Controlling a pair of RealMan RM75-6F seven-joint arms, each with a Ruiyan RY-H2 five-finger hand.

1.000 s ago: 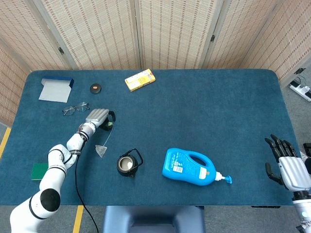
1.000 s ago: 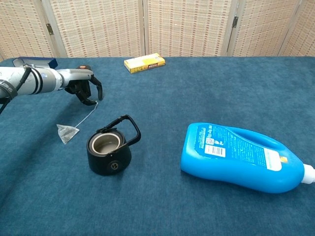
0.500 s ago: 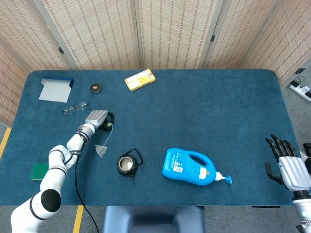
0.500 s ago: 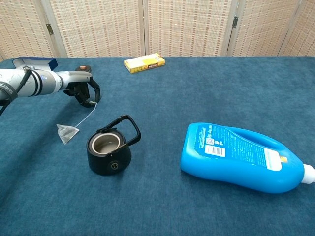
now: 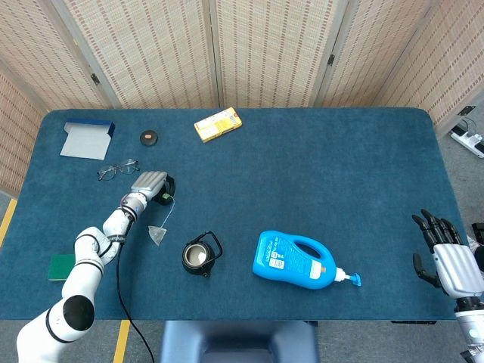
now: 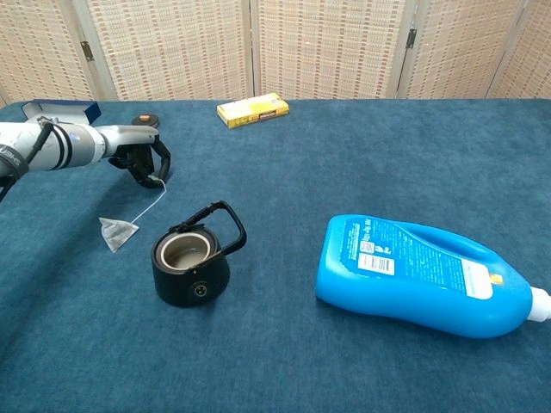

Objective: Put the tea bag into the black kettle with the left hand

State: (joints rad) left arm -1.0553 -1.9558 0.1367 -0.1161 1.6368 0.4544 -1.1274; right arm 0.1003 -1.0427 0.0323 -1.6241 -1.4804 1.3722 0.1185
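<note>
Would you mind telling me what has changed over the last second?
The left hand has closed its fingers on the tag end of the tea bag string and shifted slightly left. The bag remains on the table beside the kettle. The right hand and detergent bottle have not moved.

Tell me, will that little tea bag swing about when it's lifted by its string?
Probably. The tea bag looks small and light, and the left hand pinches only the far end of its thin string, so it would likely dangle and sway. It looks soft, not stiff.
</note>
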